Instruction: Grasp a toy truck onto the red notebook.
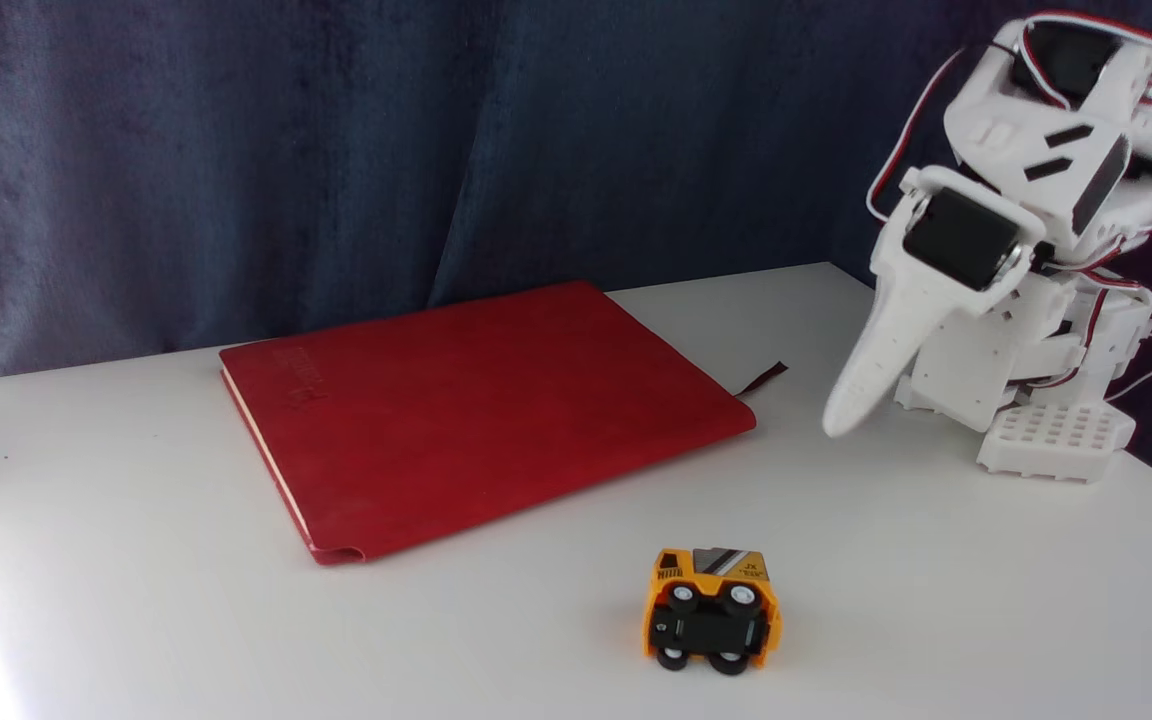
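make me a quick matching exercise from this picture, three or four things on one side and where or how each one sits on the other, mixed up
Things:
1. toy truck
2. red notebook
3. gripper
4. ribbon bookmark

States:
A. lying flat and closed on the table
B. tipped on its side, wheels facing the camera
C. pointing down at the right, above the table
D. sticking out from the notebook's right edge

Pairs: 1-B, 2-A, 3-C, 4-D

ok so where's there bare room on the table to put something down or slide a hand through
Bare table spreads left of the toy truck, in front of the red notebook, and right of the truck toward the near right edge. A narrower open lane lies between notebook and truck. It is tightest at the back right, where the gripper hangs between the notebook's corner and the arm's base.
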You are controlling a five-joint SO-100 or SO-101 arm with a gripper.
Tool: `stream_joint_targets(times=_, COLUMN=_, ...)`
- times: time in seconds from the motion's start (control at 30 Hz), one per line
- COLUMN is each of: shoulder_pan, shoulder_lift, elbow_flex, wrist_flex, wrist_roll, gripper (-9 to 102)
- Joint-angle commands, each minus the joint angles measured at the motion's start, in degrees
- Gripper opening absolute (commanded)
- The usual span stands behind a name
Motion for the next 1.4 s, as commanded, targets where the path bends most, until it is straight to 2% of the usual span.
stream_joint_targets(times=0.0, shoulder_pan=-1.8, shoulder_lift=-10.5, elbow_flex=-8.0, wrist_flex=-1.5, wrist_roll=-1.2, gripper=13)
stream_joint_targets(times=0.27, shoulder_pan=-5.2, shoulder_lift=-35.0, elbow_flex=-23.2, wrist_flex=-1.3, wrist_roll=-5.8, gripper=15)
stream_joint_targets(times=0.57, shoulder_pan=-10.5, shoulder_lift=-45.6, elbow_flex=-26.5, wrist_flex=-2.3, wrist_roll=-12.3, gripper=15)
stream_joint_targets(times=0.83, shoulder_pan=-4.3, shoulder_lift=-52.6, elbow_flex=-32.4, wrist_flex=-9.2, wrist_roll=-13.9, gripper=16)
stream_joint_targets(times=1.03, shoulder_pan=1.7, shoulder_lift=-60.6, elbow_flex=-38.5, wrist_flex=-11.5, wrist_roll=-16.1, gripper=17)
stream_joint_targets(times=1.37, shoulder_pan=1.6, shoulder_lift=-71.7, elbow_flex=-42.6, wrist_flex=-14.1, wrist_roll=-15.4, gripper=19)
